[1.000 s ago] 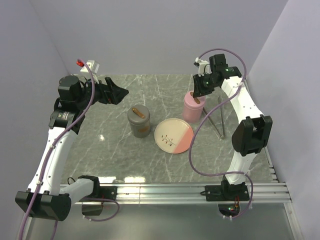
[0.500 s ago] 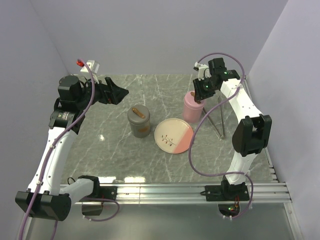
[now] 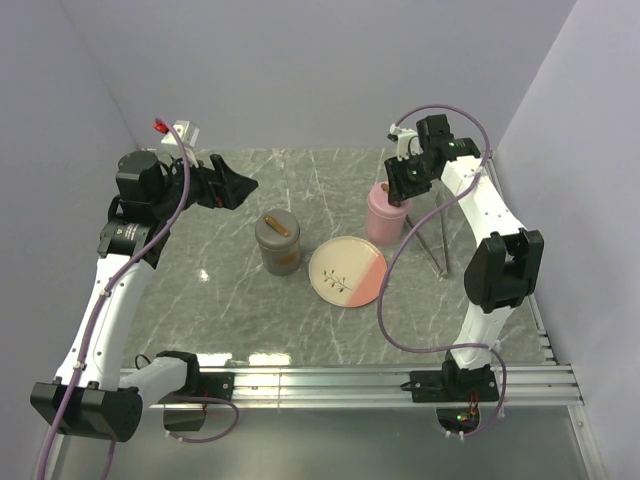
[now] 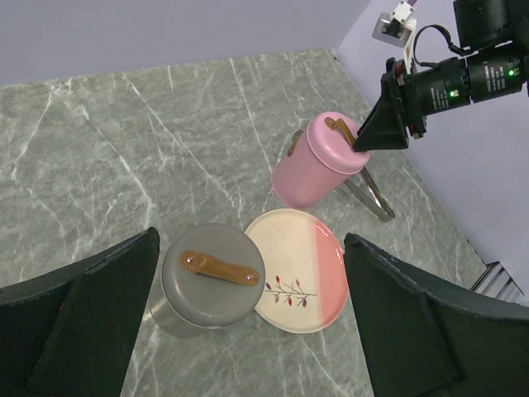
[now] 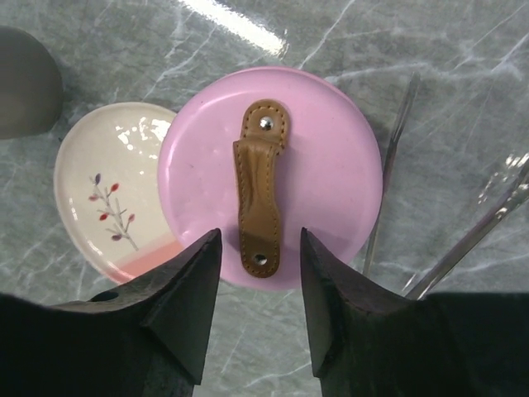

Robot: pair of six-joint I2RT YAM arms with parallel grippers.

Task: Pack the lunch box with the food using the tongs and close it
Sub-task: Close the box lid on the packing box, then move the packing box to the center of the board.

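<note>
The pink lunch box [image 3: 386, 215] stands at the back right with its lid [image 5: 269, 165] on, a brown strap [image 5: 260, 194] lying flat across the lid. My right gripper [image 5: 259, 240] hovers just above the lid, open, its fingers either side of the strap's near end without touching it. The silver tongs [image 3: 432, 232] lie on the table to the right of the box, also in the right wrist view [image 5: 393, 161]. My left gripper [image 4: 250, 240] hangs high at the back left, wide open and holding nothing. The food is out of view.
A grey lidded container [image 3: 278, 243] with a brown strap stands left of the cream-and-pink plate [image 3: 348, 272], which is bare. The plate touches the foot of the pink box. Walls close in at the back, left and right.
My right gripper's jaws have spread apart and let go of the lid's strap, and the gripper has shifted slightly. The left arm has not moved.
</note>
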